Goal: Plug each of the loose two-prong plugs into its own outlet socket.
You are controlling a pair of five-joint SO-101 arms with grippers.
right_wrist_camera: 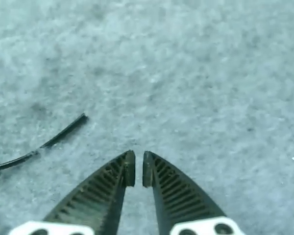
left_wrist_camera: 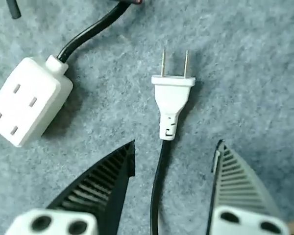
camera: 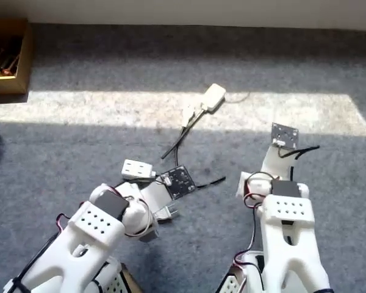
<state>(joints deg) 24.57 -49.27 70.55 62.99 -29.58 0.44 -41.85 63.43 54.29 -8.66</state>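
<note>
Below, the left gripper (left_wrist_camera: pixel 175 146) hung low over the grey carpet (camera: pixel 79 140) with its fingers (left_wrist_camera: pixel 108 178) spread wide. They straddled the black cord (left_wrist_camera: pixel 159 186) of a loose white plug (left_wrist_camera: pixel 172 100) without touching it. The plug lay flat just past the fingertips, its two prongs pointing away from the gripper. Near it but apart from it lay a white outlet block (left_wrist_camera: pixel 29 100), slots facing up, with a black lead (left_wrist_camera: pixel 85 36) running off from one end. In the high view this block sat left of the carpet's middle, well short of the far edge and just beyond the left arm.

The right gripper (right_wrist_camera: pixel 138 169) pointed down at bare carpet right of the middle. Its fingers were drawn together to a thin slit and gripped nothing. The free end of a thin black wire (right_wrist_camera: pixel 44 144) lay on the carpet off to one side, apart from the fingertips.

Farther out, in the sunlit strip running across the carpet toward its far edge, a second white socket (camera: pixel 214 96) lay with another white plug right against it. Whether that one was pushed home could not be told. A wooden box (camera: pixel 9 58) stood at the far left corner.
</note>
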